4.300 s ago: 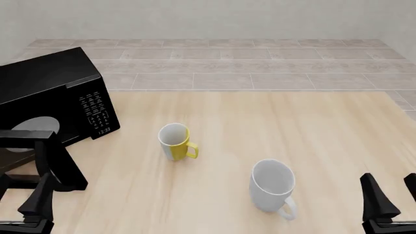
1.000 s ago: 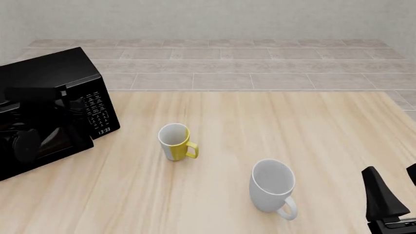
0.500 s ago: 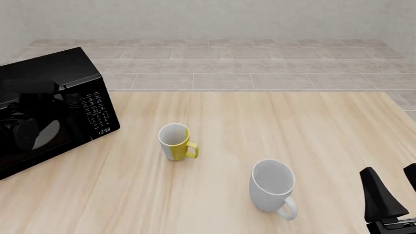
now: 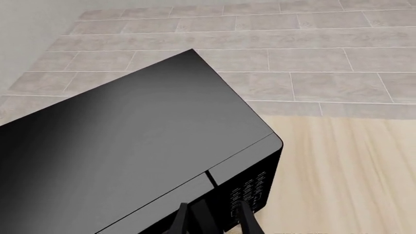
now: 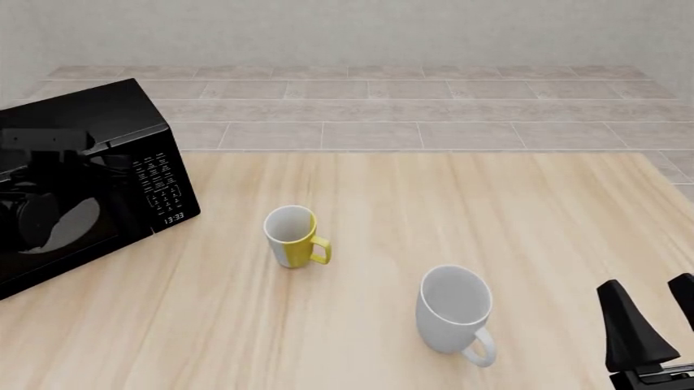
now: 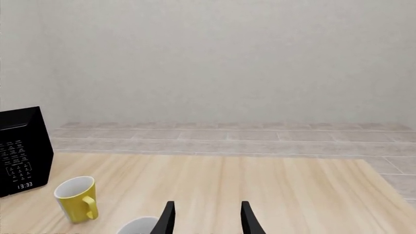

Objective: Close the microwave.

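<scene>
The black microwave [image 5: 93, 138] stands at the table's far left, its glossy door [image 5: 54, 236] lying flush against the front beside the white-button keypad [image 5: 162, 188]. A pale turntable plate [image 5: 67, 224] shows dimly through the door. In the left wrist view my left gripper [image 4: 216, 222] hovers above the front edge of the microwave [image 4: 130, 146], near the keypad, open with nothing between its fingers. In the front view its dark shape merges with the door. My right gripper [image 5: 652, 325] stands open and empty at the near right corner, far from the microwave [image 6: 19, 146].
A yellow and white mug [image 5: 292, 236] stands upright mid-table, right of the microwave. A larger white mug [image 5: 453, 309] stands nearer, close to my right gripper. Beyond the table's far edge are floor tiles and a pale wall.
The door, swung open towards me 4.3 s ago with my left gripper beside it, now sits flush on the front. In the last second only dark shapes on the door shifted slightly.
</scene>
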Available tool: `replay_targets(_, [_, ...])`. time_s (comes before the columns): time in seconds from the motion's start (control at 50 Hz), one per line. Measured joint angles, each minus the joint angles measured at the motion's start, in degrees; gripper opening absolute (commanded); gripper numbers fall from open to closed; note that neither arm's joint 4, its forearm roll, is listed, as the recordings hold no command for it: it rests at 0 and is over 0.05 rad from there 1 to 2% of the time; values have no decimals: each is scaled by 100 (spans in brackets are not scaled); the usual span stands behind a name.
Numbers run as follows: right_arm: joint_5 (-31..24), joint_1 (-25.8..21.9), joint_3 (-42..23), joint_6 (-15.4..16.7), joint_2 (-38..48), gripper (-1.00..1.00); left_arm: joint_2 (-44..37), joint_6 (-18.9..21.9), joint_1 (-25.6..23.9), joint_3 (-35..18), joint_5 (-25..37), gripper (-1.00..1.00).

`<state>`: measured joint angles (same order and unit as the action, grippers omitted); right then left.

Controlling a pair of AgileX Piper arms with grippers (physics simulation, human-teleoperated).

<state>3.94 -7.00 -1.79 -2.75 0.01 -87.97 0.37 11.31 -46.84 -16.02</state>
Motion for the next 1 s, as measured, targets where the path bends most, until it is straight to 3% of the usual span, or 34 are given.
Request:
replay_targets(0.2, [3,-6,29,-1,0,100,189,278,-175,334,-395,100])
replay_targets(0.46, [-12,-17,64,10,0,100,1968,455,-535,1516,-438,100])
replay_targets(0.72, [-34,-9,80,16,0,100,4425,351,-771,2508,388,100])
replay_targets(1.0, [-47,-22,106,45,2,100,6770,239,-944,2811,1863,100])
